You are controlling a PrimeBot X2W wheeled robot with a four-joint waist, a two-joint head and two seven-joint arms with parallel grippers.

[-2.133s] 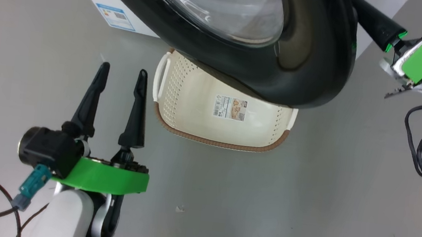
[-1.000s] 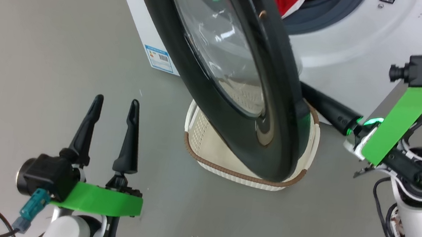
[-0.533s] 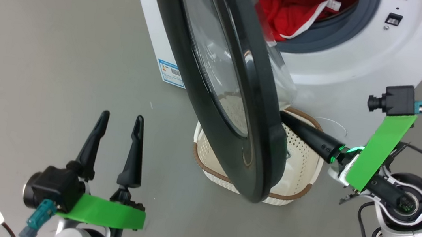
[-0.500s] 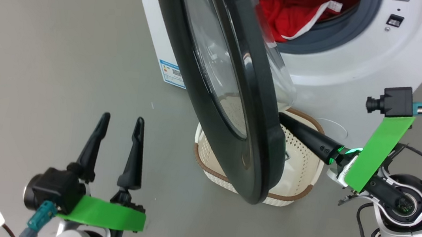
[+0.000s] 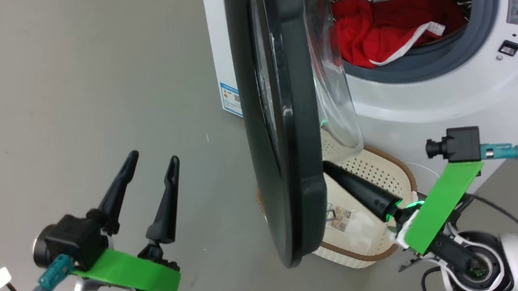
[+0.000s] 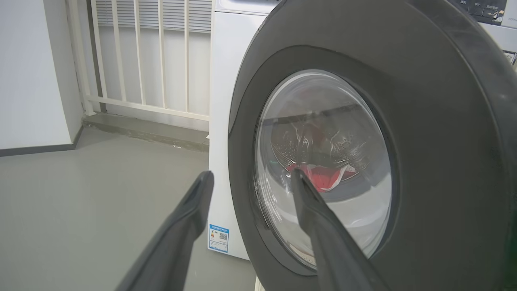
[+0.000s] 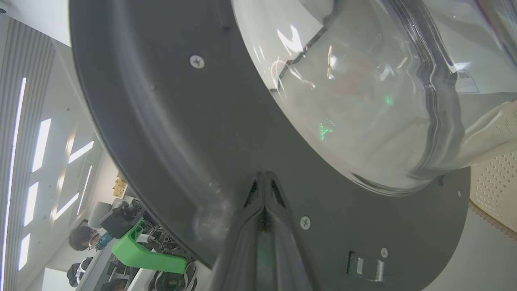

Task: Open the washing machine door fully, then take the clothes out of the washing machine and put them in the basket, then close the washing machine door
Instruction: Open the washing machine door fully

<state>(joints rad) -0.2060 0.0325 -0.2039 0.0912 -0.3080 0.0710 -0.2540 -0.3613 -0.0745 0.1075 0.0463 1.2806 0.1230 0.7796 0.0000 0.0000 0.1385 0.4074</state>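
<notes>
Two pairs of jaws, nearest first. My left jaws are spread wide and empty, hanging above the floor (image 5: 53,68) to the left of the door (image 5: 285,168) and apart from it. My right jaws are pressed together and hold nothing. Their tips touch the door's black inner face just below the bulging glass, above the basket (image 5: 408,179). The door is glossy black, stands partly open from the washer (image 5: 439,102) and shows edge-on from my head. The cream basket sits on the floor under the door's lower edge, with a label on its bottom. Farthest off, the red clothes (image 5: 378,37) with white trim lie heaped in the drum, beyond both jaws.
</notes>
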